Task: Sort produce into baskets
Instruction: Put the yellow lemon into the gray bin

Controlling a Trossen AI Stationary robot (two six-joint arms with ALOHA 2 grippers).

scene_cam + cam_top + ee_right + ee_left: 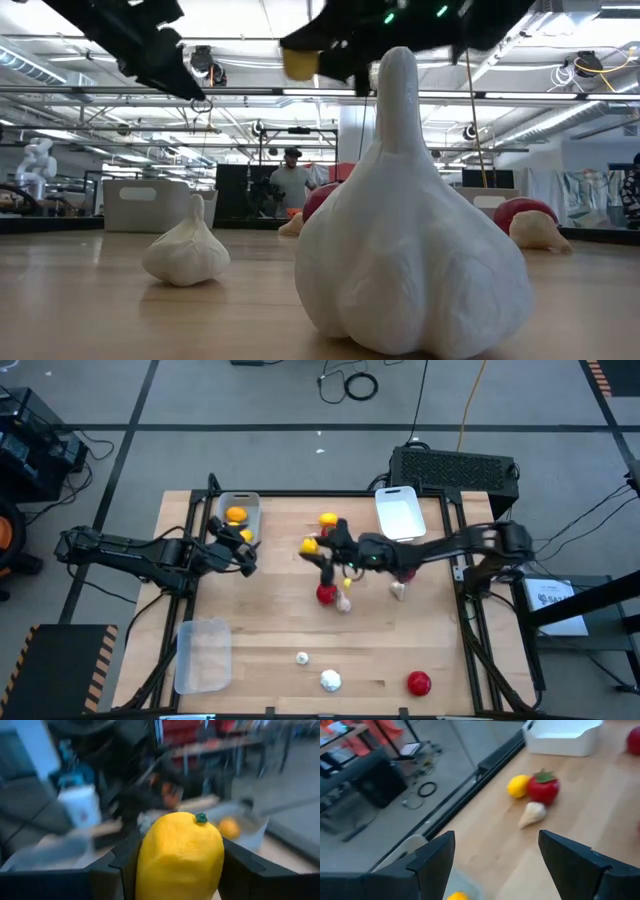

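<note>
Garlic bulb (410, 240) foremost; right gripper (175, 865) clamps unlabelled lemon (179, 855).

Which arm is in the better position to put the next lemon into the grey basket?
The right. Its hand already holds a lemon above the table. The left hand is open and empty beside the grey basket, which already contains lemons.

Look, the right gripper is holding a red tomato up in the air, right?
Not a tomato: the right gripper holds a yellow lemon between its fingers, as the right wrist view shows. It is up in the air, as you said.
</note>
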